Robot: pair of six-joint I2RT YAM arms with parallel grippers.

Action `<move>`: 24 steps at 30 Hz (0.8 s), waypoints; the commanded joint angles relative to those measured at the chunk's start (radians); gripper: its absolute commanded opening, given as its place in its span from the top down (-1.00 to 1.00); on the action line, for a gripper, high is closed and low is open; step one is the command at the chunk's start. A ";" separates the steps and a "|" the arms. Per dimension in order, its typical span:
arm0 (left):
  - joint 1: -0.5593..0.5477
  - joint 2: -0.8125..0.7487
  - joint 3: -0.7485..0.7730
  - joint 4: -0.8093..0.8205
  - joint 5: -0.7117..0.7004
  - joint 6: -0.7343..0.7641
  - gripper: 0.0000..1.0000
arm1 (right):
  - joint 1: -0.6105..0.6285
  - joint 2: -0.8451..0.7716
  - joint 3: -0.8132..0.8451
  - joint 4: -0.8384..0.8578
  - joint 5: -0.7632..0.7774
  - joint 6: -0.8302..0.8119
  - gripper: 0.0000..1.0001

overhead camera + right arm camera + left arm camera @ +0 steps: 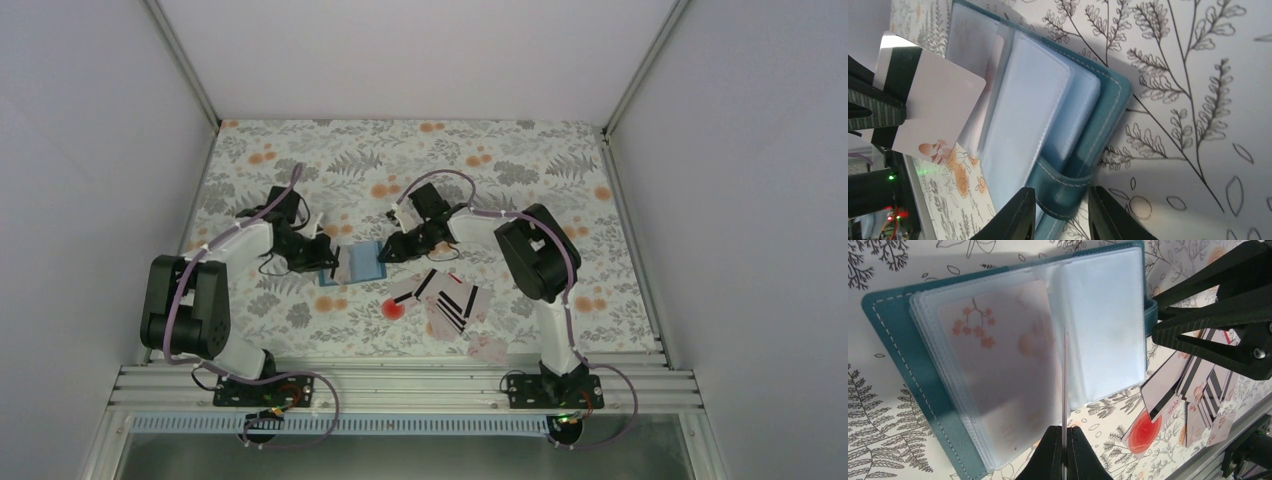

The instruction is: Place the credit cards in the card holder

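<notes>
From above, the blue card holder (pixel 360 262) lies open in the middle of the flowery bench (pixel 560 180), between the two arms. The left pincer (pixel 328 262) is at its left side. The right pincer (pixel 390 250) is at its right side. A heap of cards (pixel 447 297) lies near the holder, to the right and closer to the arm bases. A red spot (pixel 393 309) sits just beside the heap. One more lone card (pixel 487 348) lies near the front edge.

In the left wrist view, the left pincer is pinched tight on a white card (pixel 1065 370). The card is seen from its thin edge and stands over the holder's clear pockets (pixel 1108 325). A flower card (pixel 993 355) shows through one pocket.

In the right wrist view, the right pincer has a finger on each side of the holder's little tab (pixel 1068 180). The white card has a black stripe. Its corner reaches over the pockets, but I cannot tell if it touches them.
</notes>
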 commanded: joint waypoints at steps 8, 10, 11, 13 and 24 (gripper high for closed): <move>0.008 0.080 0.007 0.004 0.063 0.055 0.95 | 0.019 -0.016 -0.005 -0.350 0.295 -0.027 0.41; 0.008 0.098 0.016 -0.007 0.059 0.074 0.95 | 0.027 -0.020 0.026 -0.355 0.283 -0.016 0.41; 0.008 0.105 0.018 -0.008 0.056 0.081 0.95 | 0.032 -0.017 0.045 -0.358 0.275 -0.010 0.41; 0.008 0.119 0.019 -0.006 0.058 0.088 0.95 | 0.046 -0.009 0.090 -0.365 0.261 0.004 0.41; 0.008 0.149 0.056 -0.023 0.049 0.107 0.95 | 0.092 -0.015 0.139 -0.334 0.186 0.003 0.52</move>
